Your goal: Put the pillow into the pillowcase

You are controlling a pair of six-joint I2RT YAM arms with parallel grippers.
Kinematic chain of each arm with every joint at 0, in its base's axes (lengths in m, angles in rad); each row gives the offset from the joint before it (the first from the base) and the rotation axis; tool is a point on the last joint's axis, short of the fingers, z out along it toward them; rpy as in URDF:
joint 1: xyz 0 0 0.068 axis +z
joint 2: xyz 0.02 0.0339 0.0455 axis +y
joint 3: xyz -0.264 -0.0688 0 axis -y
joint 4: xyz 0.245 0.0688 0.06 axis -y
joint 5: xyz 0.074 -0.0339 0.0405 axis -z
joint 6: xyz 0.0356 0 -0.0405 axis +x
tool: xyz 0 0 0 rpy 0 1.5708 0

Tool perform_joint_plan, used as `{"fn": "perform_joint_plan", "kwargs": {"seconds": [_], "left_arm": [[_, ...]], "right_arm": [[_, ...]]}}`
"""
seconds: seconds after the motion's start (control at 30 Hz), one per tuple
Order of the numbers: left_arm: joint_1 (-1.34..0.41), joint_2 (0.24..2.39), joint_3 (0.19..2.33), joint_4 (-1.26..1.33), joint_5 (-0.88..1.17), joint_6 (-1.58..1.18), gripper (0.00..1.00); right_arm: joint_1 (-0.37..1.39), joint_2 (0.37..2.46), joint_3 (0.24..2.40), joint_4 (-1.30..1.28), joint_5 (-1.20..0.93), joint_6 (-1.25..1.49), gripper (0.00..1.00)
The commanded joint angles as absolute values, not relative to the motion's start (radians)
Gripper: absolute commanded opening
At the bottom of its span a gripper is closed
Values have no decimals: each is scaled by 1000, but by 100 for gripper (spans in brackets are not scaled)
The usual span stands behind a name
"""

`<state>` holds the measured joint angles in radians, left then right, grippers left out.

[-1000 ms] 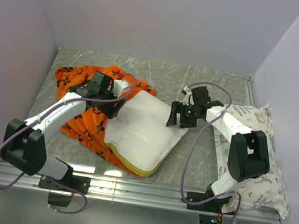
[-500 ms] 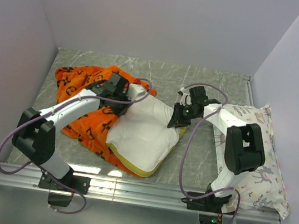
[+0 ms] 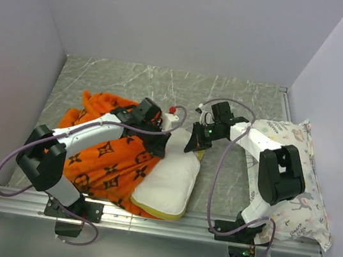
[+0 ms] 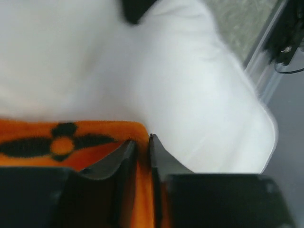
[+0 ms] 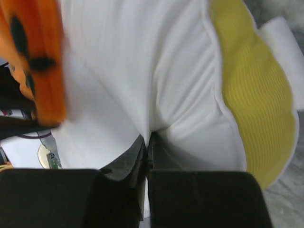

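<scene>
**Both grippers pinched on fabric at the desk's middle**

The left gripper (image 4: 141, 140) has its jaws nearly together, clamped on the orange edge of the pillowcase (image 3: 112, 158). The case is spread over the left near part of the desk (image 3: 165, 82) and meets the pillow's left side. The pillow (image 3: 167, 176) lies by the near edge, its yellow band (image 5: 251, 95) showing. The right gripper (image 5: 146, 137) is closed tight on a fold of the pillow's white cloth at its far corner.
</scene>
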<state>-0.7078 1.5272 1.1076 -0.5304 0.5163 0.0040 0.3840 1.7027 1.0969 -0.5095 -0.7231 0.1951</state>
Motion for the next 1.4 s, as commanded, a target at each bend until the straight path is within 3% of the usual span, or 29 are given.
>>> {"fn": "perform_joint_plan", "kwargs": {"seconds": [0.0,0.03,0.07,0.13,0.17,0.23,0.27,0.4,0.53,0.8,0.93,1.0,1.03,1.13,1.17,1.2,1.23,1.27,1.37], "left_arm": [[-643,1434,1144,-569,600,73,30],[-609,1427,1185,-592,598,121,37],[-592,1427,1212,-609,585,136,48],[-537,1424,1288,-620,572,147,55],[-522,1425,1310,-608,557,143,63],[-493,1437,1353,-536,482,114,71],[-486,1448,1362,-510,448,101,74],[-457,1548,1416,-453,313,92,79],[-414,1733,1515,-502,314,107,88],[-385,1913,1528,-512,247,162,95],[-387,1989,1529,-532,230,181,91],[-387,2014,1534,-538,248,184,83],[-385,2037,1545,-549,261,183,79],[-391,2077,1581,-569,342,169,50],[-394,2085,1589,-581,362,163,34],[-399,2092,1614,-592,389,164,25],[-409,2097,1624,-601,441,158,16],[-417,2095,1631,-603,466,149,0],[-442,2056,1658,-585,616,97,0]], "right_arm": [[399,1618,1077,-505,-790,143,6],[397,1611,1077,-517,-784,131,13],[397,1594,1084,-549,-773,102,26],[387,1572,1120,-572,-750,84,48],[382,1542,1129,-574,-712,86,66],[362,1520,1160,-565,-671,97,81],[359,1517,1173,-565,-640,109,93],[351,1572,1227,-583,-532,123,98],[348,1659,1221,-600,-483,101,98],[348,1762,1178,-598,-509,81,99],[353,1782,1170,-586,-577,72,99],[356,1796,1180,-583,-618,66,95],[357,1799,1181,-580,-632,66,89],[374,1807,1184,-552,-673,64,74],[382,1812,1195,-542,-678,63,70],[391,1821,1203,-541,-696,58,63],[402,1828,1212,-543,-706,51,48],[428,1833,1232,-540,-712,49,40],[475,1836,1262,-514,-718,61,10]]}}
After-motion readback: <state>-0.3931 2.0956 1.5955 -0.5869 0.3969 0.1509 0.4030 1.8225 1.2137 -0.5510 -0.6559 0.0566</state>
